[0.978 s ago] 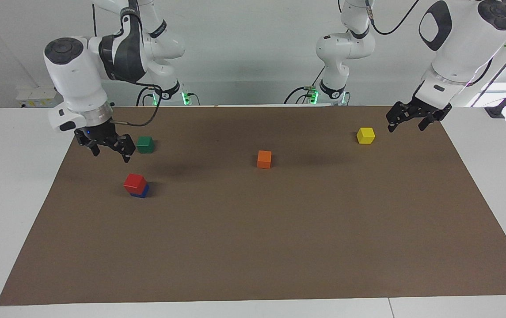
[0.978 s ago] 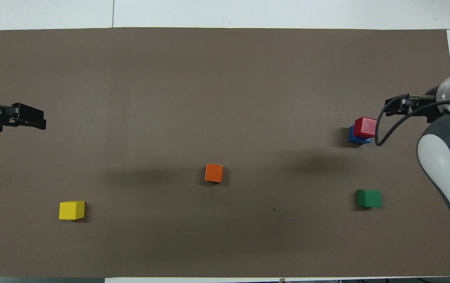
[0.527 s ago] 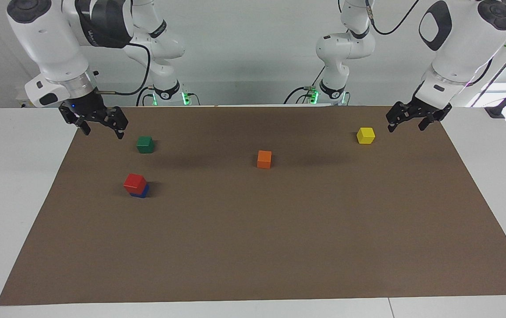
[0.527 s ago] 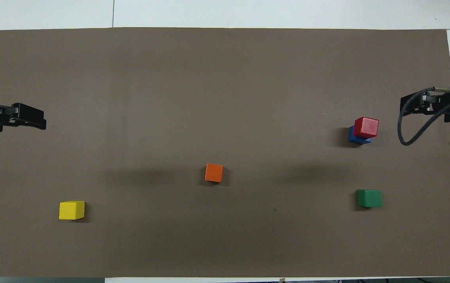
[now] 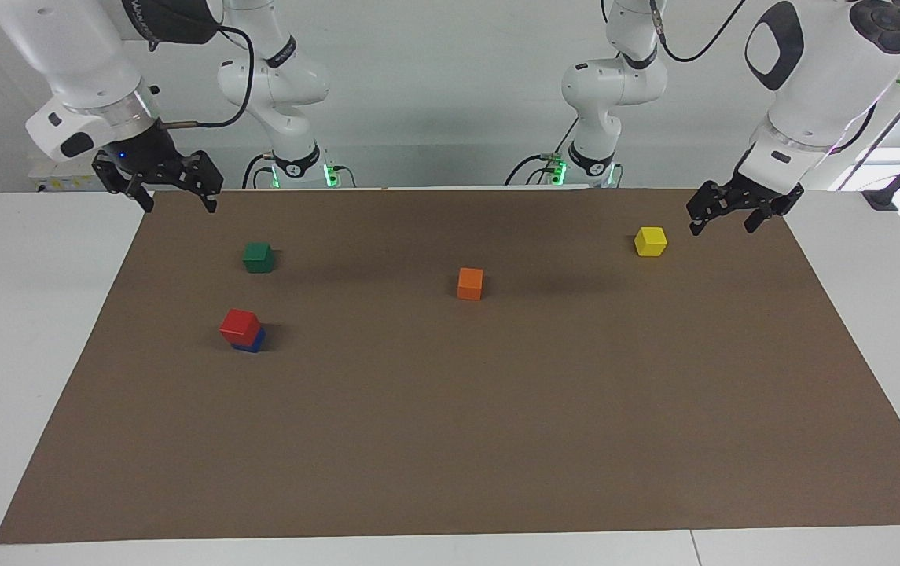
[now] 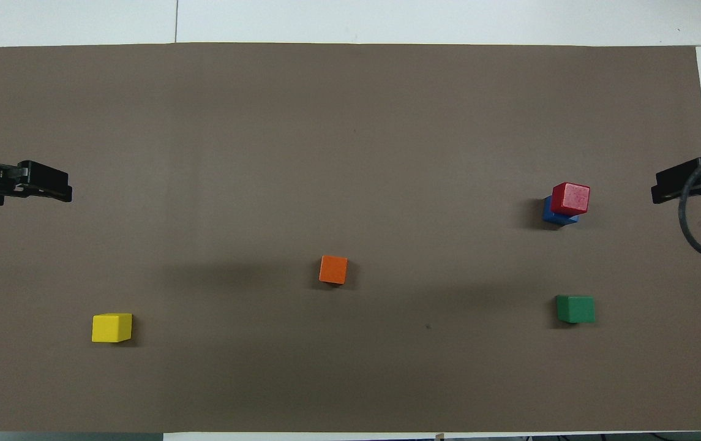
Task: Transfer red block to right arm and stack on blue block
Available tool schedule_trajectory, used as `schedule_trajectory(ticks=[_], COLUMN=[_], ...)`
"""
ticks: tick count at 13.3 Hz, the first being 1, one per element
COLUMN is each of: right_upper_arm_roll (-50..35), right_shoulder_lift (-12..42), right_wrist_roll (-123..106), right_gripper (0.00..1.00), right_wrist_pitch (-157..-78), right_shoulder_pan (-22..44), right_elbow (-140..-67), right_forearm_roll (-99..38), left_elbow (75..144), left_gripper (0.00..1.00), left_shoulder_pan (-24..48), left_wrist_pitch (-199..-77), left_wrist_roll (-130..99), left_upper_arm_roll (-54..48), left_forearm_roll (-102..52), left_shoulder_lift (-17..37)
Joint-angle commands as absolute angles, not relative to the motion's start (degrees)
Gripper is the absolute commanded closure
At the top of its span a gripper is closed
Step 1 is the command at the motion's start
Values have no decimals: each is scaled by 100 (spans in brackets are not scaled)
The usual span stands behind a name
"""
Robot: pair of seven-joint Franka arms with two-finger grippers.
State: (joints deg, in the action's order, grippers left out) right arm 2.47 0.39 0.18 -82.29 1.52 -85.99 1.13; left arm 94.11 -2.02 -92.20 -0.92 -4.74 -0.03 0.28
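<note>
Red block (image 5: 240, 323) sits on top of the blue block (image 5: 253, 342), turned a little askew so that a corner and an edge of the blue one show beneath it. The pair stands on the brown mat (image 5: 450, 440) toward the right arm's end of the table (image 5: 17, 314), farther from the robots than the green block (image 5: 258, 256). Judged from how the blocks lie, the stack asked for is made and nothing is left but for the arms to rest.

If any move follows, it turns on this: the stack lies toward the table's middle from the right gripper (image 5: 157, 183), and the right arm is much the nearer of the two. That gripper hangs in the air over the edge of the mat at its own end, well apart from the stack and above the green block's height. Its fingers (image 5: 210, 206) stand apart and hold nothing. A cube has no long axis, so only its slight twist on the blue block would matter to a re-grip.

At the left arm's end, the left gripper (image 5: 735, 211) waits over the mat's edge well away from the yellow block (image 5: 650, 240), fingers apart and empty. An orange block (image 5: 470, 283) lies near the middle, between the two ends, untouched.
</note>
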Motion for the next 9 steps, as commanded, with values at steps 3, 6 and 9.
schedule_trajectory(ticks=[3,6,9], right_upper_arm_roll=[307,544,800], right_shoulder_lift=[-43,-386,-562], right_wrist_roll=[-141,-149,-534], right_gripper=[0,0,0], right_wrist_pitch=[-7937,-7866,-7945], right_shoulder_pan=[157,473,607], right_elbow=[-8314,-8577,-8868], right_forearm_roll=[9,35,26], left_elbow=[9492,9492,9492], left_gripper=[0,0,0], left_shoulder_pan=[-237,-237,-237], left_wrist_pitch=[-9167,-9167,-9176], left_wrist_roll=[-70,-70,-70], left_upper_arm_roll=[-501,-492,-501], left_forearm_roll=[123,123,123], left_shoulder_lift=[-79,-79,-79])
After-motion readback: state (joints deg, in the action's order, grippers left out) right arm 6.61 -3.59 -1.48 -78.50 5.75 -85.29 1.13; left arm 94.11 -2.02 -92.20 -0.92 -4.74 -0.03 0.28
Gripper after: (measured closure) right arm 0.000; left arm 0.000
